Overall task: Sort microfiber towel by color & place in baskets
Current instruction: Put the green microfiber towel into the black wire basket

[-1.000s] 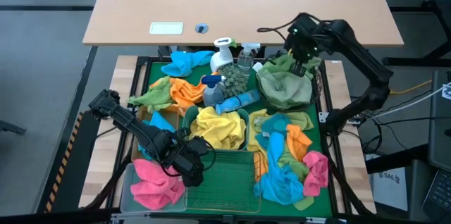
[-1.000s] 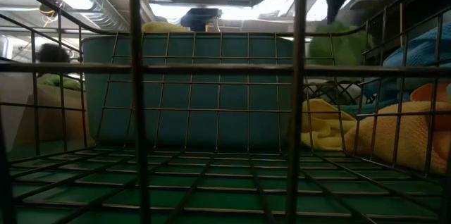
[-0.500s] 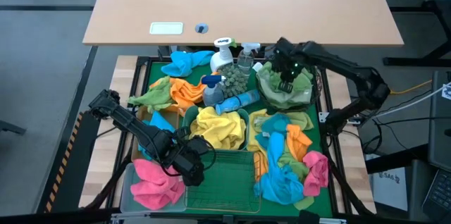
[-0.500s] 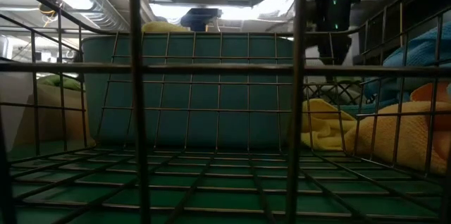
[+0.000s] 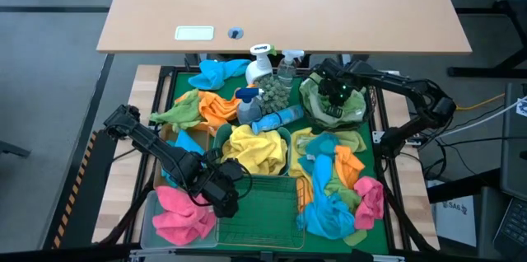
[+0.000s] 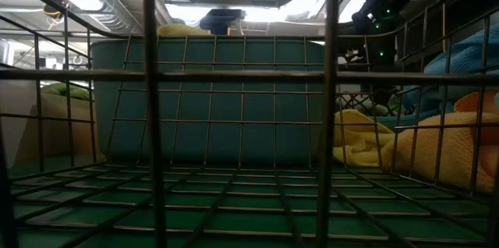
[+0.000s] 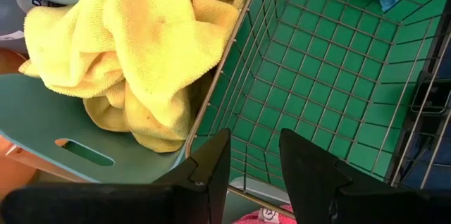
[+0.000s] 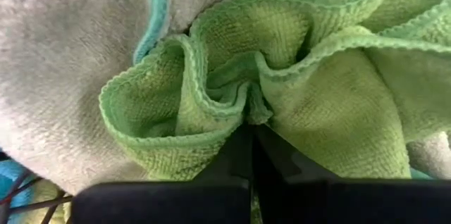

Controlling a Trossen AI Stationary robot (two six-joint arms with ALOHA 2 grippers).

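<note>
My right gripper (image 5: 333,95) is down in the round black wire-mesh basket (image 5: 306,114) at the far right, shut on a green towel (image 8: 317,97) that lies bunched on a grey towel (image 8: 63,62) there. My left gripper (image 7: 254,168) hangs open and holds nothing. It is over the left wall of the brownish wire basket (image 7: 331,76), beside the teal tub (image 7: 42,111) that holds a yellow towel (image 7: 141,48). In the high view my left gripper (image 5: 222,198) is at the near left. My right gripper pinches a gathered fold (image 8: 248,111) of the green towel between its two shut fingers, which come from above and point down. The towel puckers toward the fingertips. The rest of it lies slack on the grey towel inside the black basket.
Spray bottles (image 5: 262,63) stand at the far middle. A pile of blue, orange, green and pink towels (image 5: 333,181) covers the near right. A pink towel (image 5: 177,217) lies in the clear bin at the near left. Orange (image 5: 216,107) and blue (image 5: 218,71) towels lie at the far left.
My right gripper has come down into the black basket and a little toward the table's left and near edges, still shut on the green towel. The towel, which hung below the gripper, now lies bunched on the towels in the basket.
</note>
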